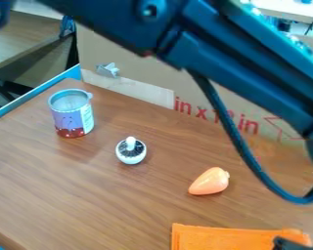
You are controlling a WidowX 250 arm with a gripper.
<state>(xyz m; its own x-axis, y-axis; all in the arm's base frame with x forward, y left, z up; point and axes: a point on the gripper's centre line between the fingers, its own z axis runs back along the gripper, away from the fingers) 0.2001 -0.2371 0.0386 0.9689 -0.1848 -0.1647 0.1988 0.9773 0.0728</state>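
Partly visible, the black gripper [295,243] is low between 4 and 5 o'clock, beside or on the right end of the orange fabric cloth [231,238]. I cannot tell if it is open, closed or gripping. The cloth lies spread at 5 o'clock on the brown wooden bench [67,195]; its right corner looks slightly raised, maybe because the gripper presses there. The heavy black arm [224,68] slants from the top edge down to 3 o'clock, its thick black cable [234,132] hanging in a loop. Nearer the centre, at 5 o'clock, an orange plastic carrot-like toy [209,181] rests on its side, as its rounded form allows. At 7 o'clock is a small white round object with dark top [131,154]; toward 9 o'clock, a purple-and-red can [69,117] stands upright on its base.
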